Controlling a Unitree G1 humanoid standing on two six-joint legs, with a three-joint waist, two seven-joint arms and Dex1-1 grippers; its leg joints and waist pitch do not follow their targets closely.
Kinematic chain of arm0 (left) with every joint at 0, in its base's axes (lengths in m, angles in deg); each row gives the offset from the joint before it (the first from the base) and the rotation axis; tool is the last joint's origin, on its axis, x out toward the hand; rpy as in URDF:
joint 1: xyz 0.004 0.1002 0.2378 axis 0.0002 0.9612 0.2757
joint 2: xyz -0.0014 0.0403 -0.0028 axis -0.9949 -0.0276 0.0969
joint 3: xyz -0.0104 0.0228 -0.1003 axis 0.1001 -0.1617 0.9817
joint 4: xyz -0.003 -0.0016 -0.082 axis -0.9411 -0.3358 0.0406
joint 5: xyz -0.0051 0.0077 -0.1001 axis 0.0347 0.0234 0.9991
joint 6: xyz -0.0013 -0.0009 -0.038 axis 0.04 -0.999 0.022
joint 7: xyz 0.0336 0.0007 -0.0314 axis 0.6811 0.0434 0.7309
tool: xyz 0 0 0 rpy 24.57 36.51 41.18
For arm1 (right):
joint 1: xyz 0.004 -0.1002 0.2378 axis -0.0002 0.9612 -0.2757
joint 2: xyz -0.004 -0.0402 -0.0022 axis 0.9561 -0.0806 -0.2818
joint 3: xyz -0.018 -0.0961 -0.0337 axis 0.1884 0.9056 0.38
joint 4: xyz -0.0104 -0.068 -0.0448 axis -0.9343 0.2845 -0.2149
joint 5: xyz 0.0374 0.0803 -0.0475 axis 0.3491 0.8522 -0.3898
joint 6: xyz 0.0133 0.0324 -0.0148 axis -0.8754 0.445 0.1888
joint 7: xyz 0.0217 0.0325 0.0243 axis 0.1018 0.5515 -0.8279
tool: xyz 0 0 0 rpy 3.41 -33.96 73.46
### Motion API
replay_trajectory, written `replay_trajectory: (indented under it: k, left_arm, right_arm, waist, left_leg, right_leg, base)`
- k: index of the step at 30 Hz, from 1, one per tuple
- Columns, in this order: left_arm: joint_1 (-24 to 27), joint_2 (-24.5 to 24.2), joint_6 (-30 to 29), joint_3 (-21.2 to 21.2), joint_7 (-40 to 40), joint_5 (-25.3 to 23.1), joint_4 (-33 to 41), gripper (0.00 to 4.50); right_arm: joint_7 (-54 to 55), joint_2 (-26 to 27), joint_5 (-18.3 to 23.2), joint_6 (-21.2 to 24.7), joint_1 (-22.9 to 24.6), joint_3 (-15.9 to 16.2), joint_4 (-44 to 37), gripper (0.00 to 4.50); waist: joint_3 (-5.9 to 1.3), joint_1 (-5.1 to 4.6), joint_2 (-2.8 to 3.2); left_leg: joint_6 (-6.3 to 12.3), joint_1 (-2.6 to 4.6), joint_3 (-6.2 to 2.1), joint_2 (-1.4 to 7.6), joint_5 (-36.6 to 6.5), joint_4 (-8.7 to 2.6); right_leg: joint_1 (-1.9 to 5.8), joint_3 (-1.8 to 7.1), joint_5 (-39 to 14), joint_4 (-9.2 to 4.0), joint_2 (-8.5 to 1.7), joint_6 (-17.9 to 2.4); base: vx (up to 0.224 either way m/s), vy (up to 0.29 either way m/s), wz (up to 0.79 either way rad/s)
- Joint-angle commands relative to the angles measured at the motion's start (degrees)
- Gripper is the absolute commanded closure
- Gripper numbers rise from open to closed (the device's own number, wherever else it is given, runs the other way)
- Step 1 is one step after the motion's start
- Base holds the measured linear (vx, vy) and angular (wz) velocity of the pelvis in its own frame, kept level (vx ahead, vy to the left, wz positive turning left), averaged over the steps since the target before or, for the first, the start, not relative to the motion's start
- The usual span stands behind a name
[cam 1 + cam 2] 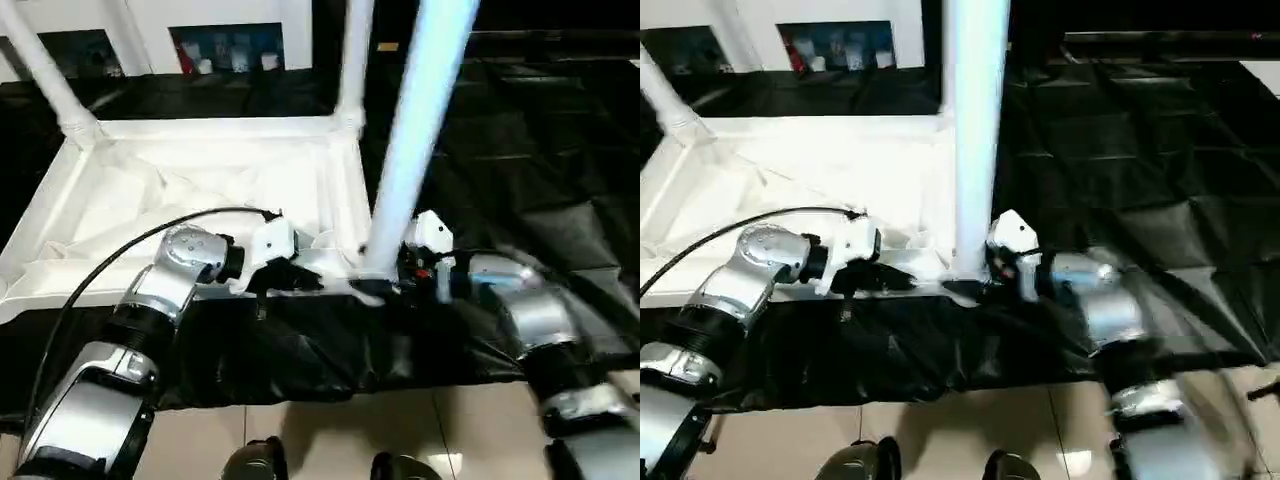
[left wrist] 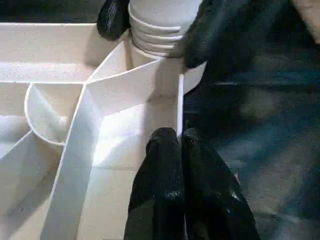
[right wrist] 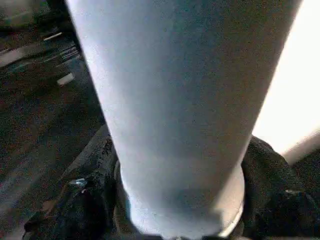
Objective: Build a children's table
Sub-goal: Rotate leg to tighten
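Nearest leg (image 1: pixel 415 130): top cut off by frame edge; its foot, at the top's near right corner, between the right pincer's fingers. Far legs (image 1: pixel 45 70) likewise cut off above. Right forearm (image 1: pixel 1110 310) motion-blurred. Cabinet contents (image 1: pixel 225 50) too small to identify. Tabletop (image 1: pixel 150 190) runs past the left frame edge.

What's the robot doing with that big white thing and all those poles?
It is building a little table. The white tabletop lies upside down on a black cloth. Two legs already stand in the far corners. The right end effector has its fingers around the bottom of another leg at the near corner, while the left end effector, shut, pinches the tabletop's edge beside it.
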Motion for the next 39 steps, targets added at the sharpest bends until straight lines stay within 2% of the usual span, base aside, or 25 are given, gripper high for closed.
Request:
replay_trajectory:
  k: [1,2,5,6,9,13,15,16,17,18,19,20,22,26,28,29,30,32,34,37,39]
  left_arm:
    - [-0.65,3.40,-2.29,-0.87,7.70,-1.79,-1.93,4.50]
    - [-1.01,5.44,-2.90,-0.53,10.89,-1.91,-2.49,4.50]
    - [-1.46,9.58,-4.00,-0.30,16.09,-2.08,-2.78,4.50]
    - [-1.46,9.58,-4.00,-0.30,16.09,-2.08,-2.78,4.50]
    - [-1.44,13.24,-5.45,-0.56,20.04,-2.51,-1.65,4.50]
    - [-1.26,15.56,-5.85,-0.83,23.09,-3.42,-0.80,4.50]
    - [-0.88,15.59,-5.32,-1.09,23.00,-3.73,-0.43,4.50]
    - [-0.61,15.31,-4.87,-1.39,22.61,-3.91,-0.23,4.50]
    - [-0.15,14.52,-4.16,-1.61,21.61,-3.99,0.18,4.50]
    - [-0.15,14.52,-4.16,-1.61,21.61,-3.99,0.18,4.50]
    - [0.06,13.79,-3.85,-1.51,21.06,-4.02,0.29,4.50]
    - [0.60,12.08,-3.11,-1.31,19.40,-3.92,0.67,4.50]
    - [0.96,11.08,-2.80,-1.28,18.34,-3.86,0.99,4.50]
    - [2.49,8.11,-1.80,-0.83,13.69,-2.72,2.58,4.50]
    - [3.39,6.00,-2.21,-0.48,10.03,-1.37,4.01,4.50]
    - [3.65,4.86,-2.09,-0.55,8.29,-1.03,4.57,4.50]
    - [3.70,4.42,-2.26,-0.56,7.50,-0.81,4.79,4.50]
    - [3.77,3.90,-2.52,-0.56,6.55,-0.52,5.07,4.50]
    - [3.49,2.69,-2.20,-0.61,4.74,-0.25,5.02,4.50]
    - [3.29,1.12,-2.40,-0.77,1.01,0.70,5.34,4.50]
    - [3.41,0.19,-2.29,-1.28,-0.87,0.88,5.68,4.50]
  right_arm:
    - [5.00,3.61,-0.95,1.23,1.20,2.15,1.32,1.74]
    - [10.68,5.73,-1.29,2.30,1.48,0.79,1.67,1.74]
    - [20.34,9.57,-2.22,3.35,1.92,-1.13,2.78,1.74]
    - [20.34,9.57,-2.22,3.35,1.92,-1.13,2.78,1.74]
    - [30.52,13.79,-3.46,3.33,2.00,-2.84,4.11,1.74]
    - [37.66,17.80,-4.44,1.87,1.63,-3.41,4.50,1.74]
    - [37.81,18.18,-5.28,0.65,1.25,-3.02,4.47,1.18]
    - [37.24,18.07,-4.91,0.65,1.06,-3.13,4.33,1.18]
    - [36.62,17.95,-4.09,1.20,0.68,-3.63,4.16,1.01]
    - [36.62,17.95,-4.09,1.20,0.68,-3.63,4.16,1.01]
    - [35.93,17.27,-4.40,0.95,0.59,-3.40,4.12,0.86]
    - [33.71,15.83,-4.84,-0.03,0.56,-2.72,4.01,0.86]
    - [31.34,14.81,-4.55,-0.26,0.60,-2.38,3.77,0.59]
    - [23.97,11.18,-4.25,-1.16,0.58,-0.82,3.49,0.59]
    - [16.83,7.93,-3.43,-1.28,0.30,0.30,3.23,0.59]
    - [12.86,6.08,-3.20,-1.26,0.11,0.91,3.09,0.59]
    - [11.23,5.27,-3.22,-1.45,0.00,1.13,3.12,0.59]
    - [9.27,4.31,-3.25,-1.72,-0.12,1.39,3.18,0.59]
    - [2.44,2.03,-2.43,-1.26,-0.01,2.66,2.35,0.59]
    - [-8.32,-1.46,-1.09,0.46,0.90,6.10,-0.55,0.59]
    - [-12.10,-2.67,-0.04,1.81,1.11,7.30,-2.01,0.59]
  waist:
    - [-3.01,-0.19,-0.18]
    - [-2.88,-0.20,-0.11]
    - [-2.88,-0.39,0.03]
    - [-2.90,-0.43,-0.05]
    - [-3.01,-0.58,-0.13]
    - [-3.11,-0.58,-0.11]
    - [-3.22,-0.63,-0.09]
    - [-3.32,-0.57,-0.02]
    - [-3.29,-0.60,-0.28]
    - [-3.30,-0.61,-0.18]
    - [-3.28,-0.73,-0.47]
    - [-3.34,-0.66,-0.45]
    - [-3.38,-0.80,-0.66]
    - [-3.60,-1.19,-0.72]
    - [-3.61,-1.24,-0.91]
    - [-3.71,-1.33,-0.74]
    - [-3.91,-1.24,-0.70]
    - [-4.11,-1.21,-0.61]
    - [-4.03,-1.02,-0.60]
    - [-3.90,-0.71,-0.01]
    - [-3.88,-0.65,-0.28]
  left_leg:
    - [0.19,2.09,-2.97,5.14,-18.90,-4.57]
    - [-0.45,2.15,-3.03,5.14,-20.00,-4.63]
    - [-2.12,2.33,-3.45,5.19,-22.19,-5.01]
    - [-2.29,2.40,-3.48,5.20,-22.53,-5.08]
    - [-2.41,2.60,-3.30,5.12,-22.43,-5.24]
    - [-1.75,2.58,-3.23,4.94,-21.45,-5.24]
    - [-1.37,2.44,-3.24,4.90,-20.83,-5.29]
    - [-0.92,2.44,-3.17,4.90,-20.04,-5.28]
    - [-0.26,2.24,-3.12,4.90,-19.01,-5.27]
    - [-0.05,2.21,-3.11,4.92,-18.73,-5.28]
    - [0.31,2.08,-3.02,4.82,-18.43,-5.26]
    - [0.64,2.07,-3.06,4.85,-18.21,-5.17]
    - [1.09,1.92,-3.00,4.81,-17.59,-5.09]
    - [3.56,1.43,-2.86,4.64,-13.24,-4.60]
    - [4.32,1.27,-2.86,4.54,-12.51,-4.39]
    - [5.66,1.15,-2.73,4.70,-10.26,-4.18]
    - [6.05,1.32,-2.70,4.71,-9.44,-3.99]
    - [8.08,1.38,-2.37,4.71,-6.18,-3.50]
    - [9.11,1.32,-2.32,4.62,-5.88,-3.34]
    - [9.05,1.38,-2.43,4.80,-7.59,-3.39]
    - [8.41,1.58,-2.44,4.91,-9.02,-3.53]
  right_leg:
    - [1.57,3.41,-18.32,-4.69,-5.26,-15.17]
    - [1.43,3.58,-21.05,-5.04,-5.33,-14.12]
    - [1.16,3.61,-24.16,-5.37,-5.31,-12.31]
    - [1.11,3.59,-24.16,-5.46,-5.26,-12.05]
    - [1.00,3.68,-22.26,-5.58,-5.06,-11.75]
    - [1.06,3.70,-21.64,-5.74,-5.01,-10.89]
    - [1.20,3.66,-20.67,-5.66,-4.97,-10.63]
    - [1.31,3.61,-19.08,-5.55,-4.86,-10.65]
    - [1.42,3.62,-17.54,-5.37,-4.84,-10.91]
    - [1.43,3.61,-17.15,-5.33,-4.85,-10.99]
    - [1.50,3.54,-16.99,-5.34,-4.76,-10.97]
    - [1.56,3.58,-17.40,-5.32,-4.98,-10.95]
    - [1.66,3.57,-17.20,-5.32,-4.99,-10.88]
    - [2.17,3.38,-12.90,-4.68,-4.88,-12.26]
    - [2.46,3.23,-12.18,-4.50,-4.89,-12.80]
    - [2.47,3.15,-9.19,-4.08,-4.73,-13.70]
    - [2.52,3.06,-7.83,-3.88,-4.64,-14.20]
    - [2.40,2.93,-1.45,-3.07,-4.31,-16.34]
    - [2.49,2.79,-0.47,-3.00,-4.31,-17.05]
    - [2.55,2.72,-2.71,-3.22,-4.43,-17.28]
    - [2.49,2.75,-4.28,-3.35,-4.30,-17.26]
  base:
    - [0.000,0.000,0.00]
    - [0.000,0.000,0.00]
    - [0.000,0.000,0.00]
    - [0.000,0.000,0.00]
    - [0.000,0.000,0.00]
    - [0.000,0.000,0.00]
    - [0.000,0.000,0.00]
    - [0.000,0.000,0.00]
    - [0.000,0.000,0.00]
    - [0.000,0.000,0.00]
    - [0.000,0.000,0.00]
    - [0.000,0.000,0.00]
    - [0.000,0.000,0.00]
    - [0.000,0.000,0.00]
    - [0.000,0.000,0.00]
    - [0.000,0.000,0.00]
    - [0.000,0.000,0.00]
    - [0.000,0.000,0.00]
    - [0.000,0.000,0.00]
    - [0.000,0.000,0.00]
    - [0.000,0.000,0.00]
